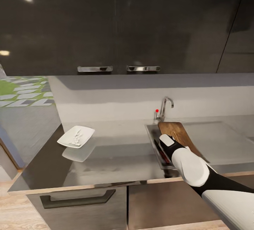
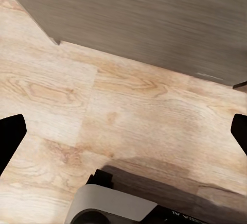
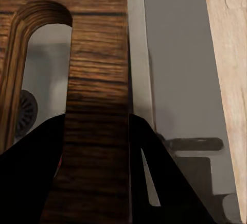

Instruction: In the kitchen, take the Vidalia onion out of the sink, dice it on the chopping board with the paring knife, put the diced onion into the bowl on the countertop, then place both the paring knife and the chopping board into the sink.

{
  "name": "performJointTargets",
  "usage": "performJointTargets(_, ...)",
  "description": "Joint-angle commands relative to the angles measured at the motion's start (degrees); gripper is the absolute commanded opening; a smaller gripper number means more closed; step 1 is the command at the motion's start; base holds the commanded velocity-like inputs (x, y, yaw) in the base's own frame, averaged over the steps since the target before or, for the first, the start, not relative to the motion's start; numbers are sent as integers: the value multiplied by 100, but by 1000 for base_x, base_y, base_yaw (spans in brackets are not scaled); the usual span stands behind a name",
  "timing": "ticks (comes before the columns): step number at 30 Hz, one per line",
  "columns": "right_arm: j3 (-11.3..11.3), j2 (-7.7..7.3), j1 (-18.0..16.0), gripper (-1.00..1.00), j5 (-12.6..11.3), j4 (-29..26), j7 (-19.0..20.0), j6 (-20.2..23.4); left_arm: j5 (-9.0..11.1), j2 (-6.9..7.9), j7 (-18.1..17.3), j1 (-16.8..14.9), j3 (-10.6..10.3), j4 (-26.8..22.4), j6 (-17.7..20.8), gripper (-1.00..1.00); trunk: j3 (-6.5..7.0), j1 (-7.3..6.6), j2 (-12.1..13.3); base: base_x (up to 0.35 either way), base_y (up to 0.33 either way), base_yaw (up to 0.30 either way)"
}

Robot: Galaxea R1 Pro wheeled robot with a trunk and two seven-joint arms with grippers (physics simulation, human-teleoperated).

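Chopping board (image 1: 178, 133): brown wood grain, rounded corners, handle slot at my end; it leans tilted across the sink (image 1: 152, 134), far end near the tap (image 1: 165, 107). Paring knife (image 1: 163, 154): red handle, lying in the basin beside the board. Bowl (image 1: 76, 136): white, on the countertop (image 1: 116, 156), well apart, bare slab between. My right gripper (image 3: 98, 147): clamped on the board's rim beside the slot. My left gripper (image 2: 123, 131): fingers spread wide, empty, over wood floor (image 2: 128, 121).
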Motion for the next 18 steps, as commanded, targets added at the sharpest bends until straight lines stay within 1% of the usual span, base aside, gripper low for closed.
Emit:
performJointTargets(1,55,14,-3,-100,-45,-10,-2,-15,9,-2,6,-11,4,22,-39,100,-12,3,-12,0,3,0)
performJointTargets(5,59,30,-2,-100,-37,42,73,28,9,-2,6,-11,4,22,-39,100,-12,3,-12,0,1,0)
performJointTargets(7,68,29,-3,-100,-16,249,178,92,9,-11,6,-11,4,22,-39,100,-12,3,-12,0,0,0)
performJointTargets(18,69,-2,0,-100,11,400,253,115,9,-19,6,-11,4,22,-39,100,-12,3,-12,0,0,0)
